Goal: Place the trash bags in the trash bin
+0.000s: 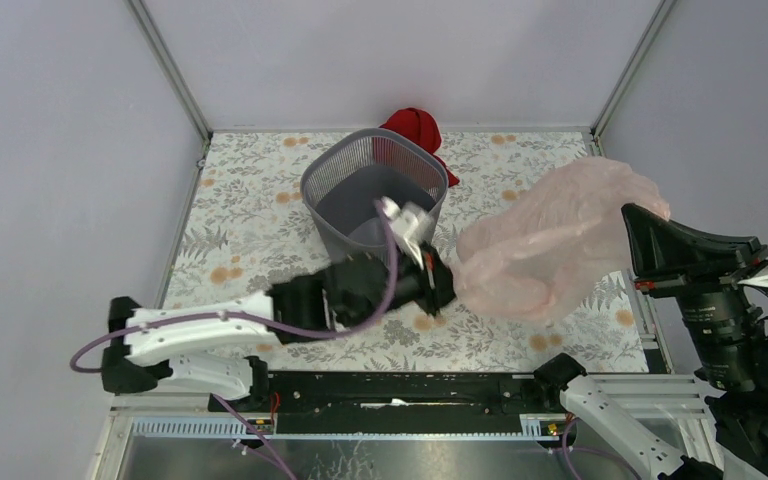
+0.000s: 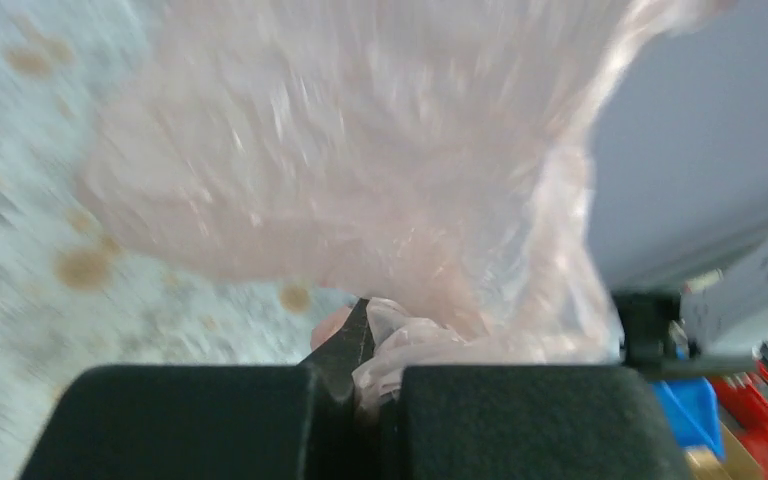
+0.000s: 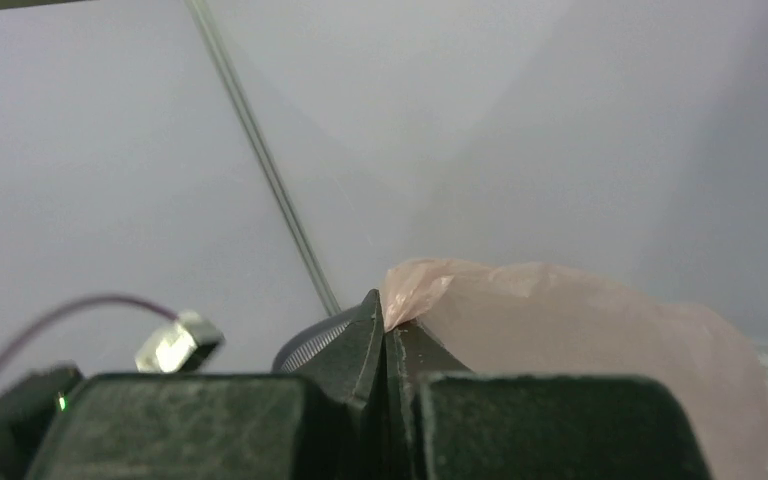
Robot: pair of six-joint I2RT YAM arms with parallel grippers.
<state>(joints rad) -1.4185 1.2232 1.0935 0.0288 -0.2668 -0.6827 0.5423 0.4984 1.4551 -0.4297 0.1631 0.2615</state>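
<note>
The pale pink translucent trash bag (image 1: 550, 245) hangs in the air to the right of the grey mesh trash bin (image 1: 332, 180), stretched between both grippers. My left gripper (image 1: 448, 283) is shut on the bag's lower left edge; bunched film (image 2: 410, 345) sits between its jaws. My right gripper (image 1: 632, 215) is shut on the bag's upper right edge (image 3: 410, 290), held high. The bin stands upright at the back centre, and its rim (image 3: 310, 345) shows behind the right fingers. The bag is outside the bin.
A dark red cloth bundle (image 1: 415, 127) lies behind the bin against the back wall. The table has a floral cloth (image 1: 250, 230). Grey walls enclose the left, back and right sides. A purple cable (image 1: 390, 270) runs along the left arm.
</note>
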